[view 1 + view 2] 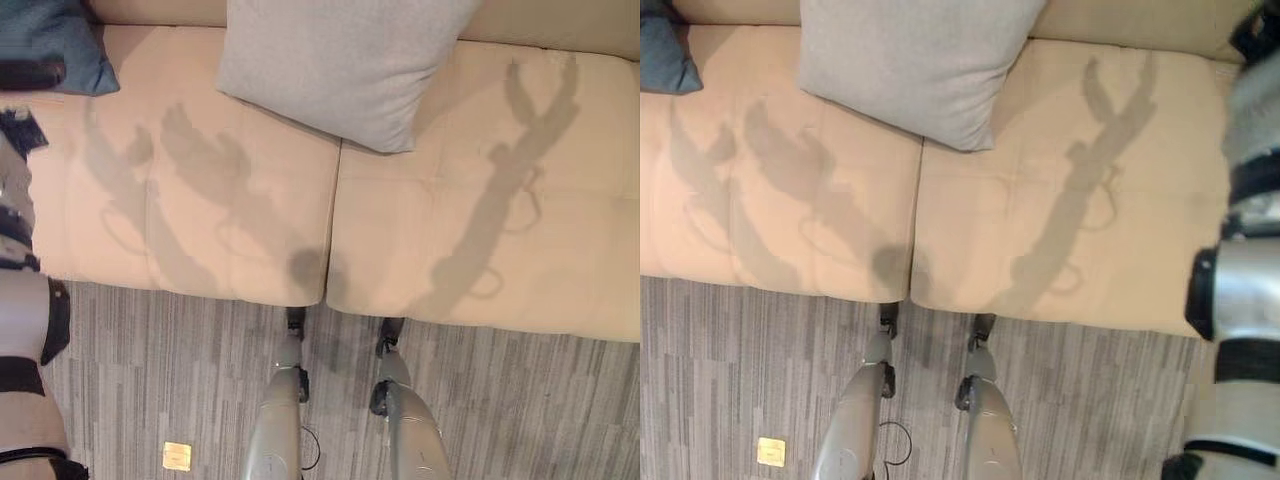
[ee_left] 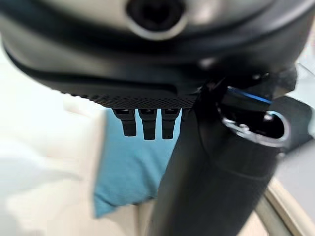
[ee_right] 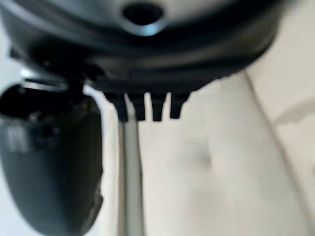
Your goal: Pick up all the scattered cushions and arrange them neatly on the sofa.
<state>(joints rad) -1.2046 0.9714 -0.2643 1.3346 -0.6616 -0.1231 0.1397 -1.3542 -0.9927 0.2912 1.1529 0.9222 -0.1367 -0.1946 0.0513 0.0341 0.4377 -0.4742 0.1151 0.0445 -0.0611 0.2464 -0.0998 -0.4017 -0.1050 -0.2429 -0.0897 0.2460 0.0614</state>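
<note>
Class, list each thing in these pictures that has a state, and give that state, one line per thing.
Grey cushion: on the sofa, leaning against its backrest.
Blue cushion: on the sofa's left end.
Left robot hand: open, empty, above the blue cushion.
Right robot hand: open, empty, above the sofa.

**Floor and one small marker, placed from the left hand**

A grey floor (image 1: 150, 350) is seen across the near part of both eye views, well below and nearer than the left hand (image 2: 147, 64). It is streaked in narrow bands of lighter and darker grey, and the bands are laid lengthwise, away from the viewer. A small yellow square (image 1: 177, 456) is found lying flat on this floor, well apart from the left hand, nearer than it and a little to its right. Its edges are set roughly in line with the bands. What the square is made of cannot be told.
</note>
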